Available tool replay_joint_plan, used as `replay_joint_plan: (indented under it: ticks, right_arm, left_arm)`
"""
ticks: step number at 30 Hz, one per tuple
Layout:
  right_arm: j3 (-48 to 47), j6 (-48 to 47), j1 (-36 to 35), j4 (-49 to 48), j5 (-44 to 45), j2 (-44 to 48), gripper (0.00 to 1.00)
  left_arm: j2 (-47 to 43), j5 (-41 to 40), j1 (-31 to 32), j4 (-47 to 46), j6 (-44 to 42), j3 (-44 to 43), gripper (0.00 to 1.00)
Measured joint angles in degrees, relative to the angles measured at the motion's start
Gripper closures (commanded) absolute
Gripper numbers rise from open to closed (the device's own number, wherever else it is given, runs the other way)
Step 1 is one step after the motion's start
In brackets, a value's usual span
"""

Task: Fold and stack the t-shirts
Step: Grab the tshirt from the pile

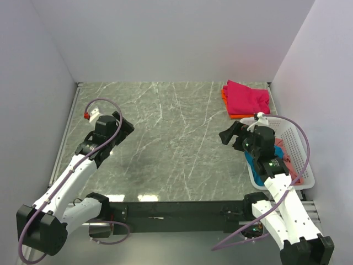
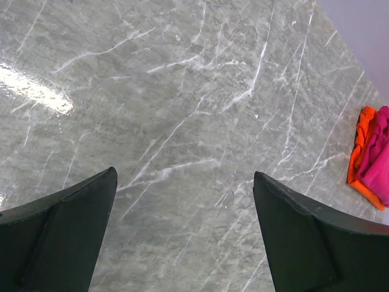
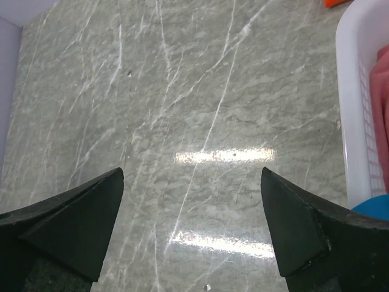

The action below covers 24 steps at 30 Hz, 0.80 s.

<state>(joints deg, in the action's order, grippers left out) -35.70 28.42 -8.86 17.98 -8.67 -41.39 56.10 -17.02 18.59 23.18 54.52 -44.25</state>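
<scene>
A grey-green marbled table (image 1: 165, 143) fills the frame. At upper right, a folded orange t-shirt (image 1: 225, 97) lies beneath a magenta t-shirt (image 1: 248, 98). A white lattice basket (image 1: 295, 144) sits at the right edge.

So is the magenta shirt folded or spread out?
Folded: the magenta shirt sits as a compact bundle atop the orange shirt at the far right corner of the table.
</scene>
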Motion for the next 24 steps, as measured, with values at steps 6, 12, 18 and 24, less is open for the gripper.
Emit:
replay_joint_plan:
  ticks: [6,12,18,24]
  right_arm:
    - [-2.0,0.3,0.0,0.7,0.0,-1.4,0.0]
    - [-8.5,1.3,0.0,4.6,5.7,-6.5,0.0]
    - [-12.2,4.5,10.4,11.7,10.6,-8.3,0.0]
    - [-11.3,5.0,23.8,18.7,10.5,-9.4,0.02]
  left_arm:
    - [0.0,-0.1,0.0,0.0,0.0,0.0,0.01]
    - [0.0,-0.5,0.0,0.0,0.0,0.0,0.01]
    - [0.3,-0.4,0.0,-0.2,-0.1,0.0,0.01]
    - [1.7,-0.4,0.0,-0.6,-0.5,0.1,0.01]
